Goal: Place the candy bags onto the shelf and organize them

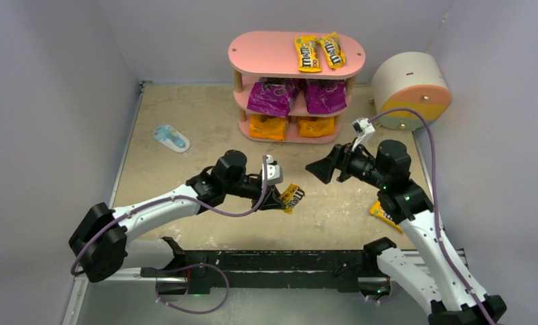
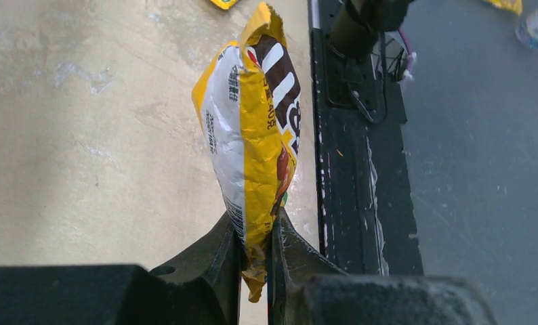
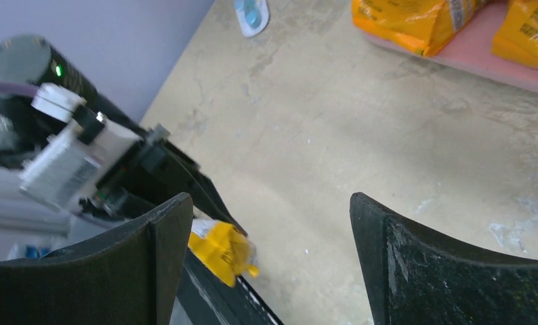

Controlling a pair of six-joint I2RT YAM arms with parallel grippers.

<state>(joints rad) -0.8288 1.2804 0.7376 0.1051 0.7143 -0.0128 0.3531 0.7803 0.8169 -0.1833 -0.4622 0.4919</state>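
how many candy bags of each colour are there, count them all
purple bags: 2
orange bags: 2
yellow bags: 4 (2 on the shelf, 1 in the left claw, 1 on the table)
total: 8

The yellow packet is thin plastic film, glossy and heavily crinkled, with a duller white back panel. The left fingers look like matt black plastic, faintly grainy. The right fingers show the same matt black with a fine speckled roughness. The bench is a pale, matt, rough-looking surface, mottled and scuffed. The black rail along its edge looks like painted metal, scratched and smeared with white. The shelf has smooth, matt pink boards. The purple bags and orange bags on it are shiny, wrinkled plastic.
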